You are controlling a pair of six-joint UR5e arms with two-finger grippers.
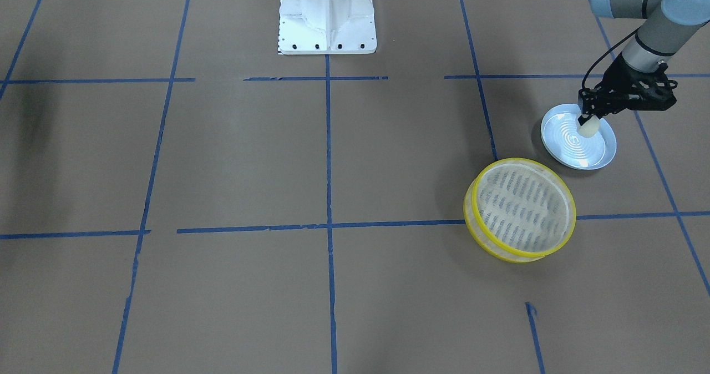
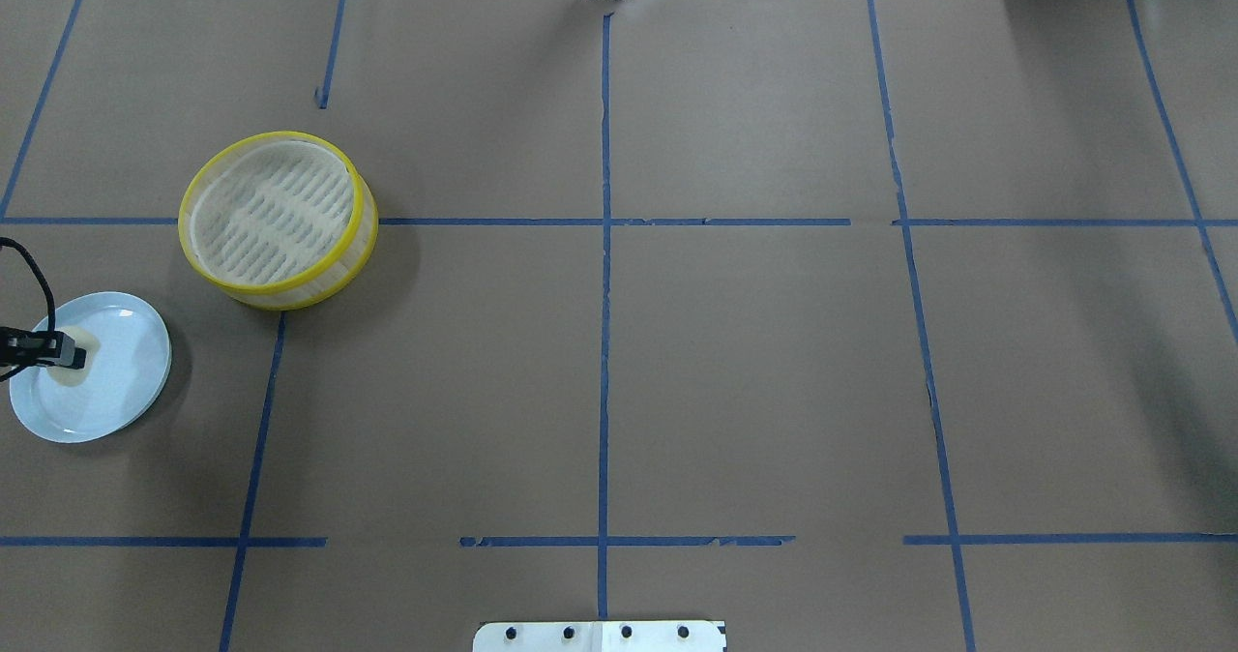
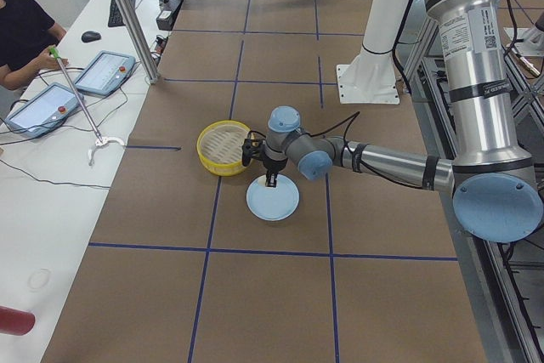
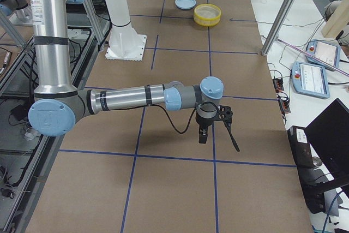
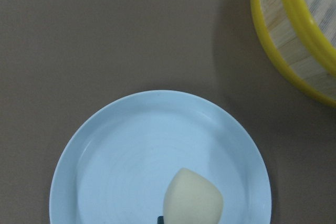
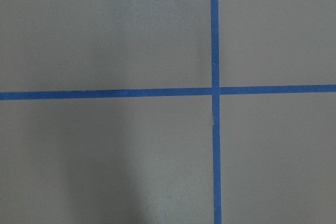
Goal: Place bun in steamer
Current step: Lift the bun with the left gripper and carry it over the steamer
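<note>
The bun (image 1: 589,128) is a small cream-white block held at the tips of my left gripper (image 1: 587,120), just over the pale blue plate (image 1: 577,149). The left wrist view shows the bun (image 5: 193,198) tilted over the plate (image 5: 131,156). The overhead view shows the gripper (image 2: 63,349) and the bun (image 2: 77,362) over the plate's left part. The steamer (image 1: 470,213), with yellow rims and a slatted floor, stands empty beside the plate; it also shows in the overhead view (image 2: 319,280). My right gripper (image 4: 210,130) shows only in the exterior right view, open and empty.
Brown paper with blue tape lines covers the table. The white robot base (image 1: 327,16) stands at the robot's edge of the table. The steamer's wall (image 5: 294,51) is close to the plate's upper right in the left wrist view. An operator with tablets sits at the exterior left view's far edge.
</note>
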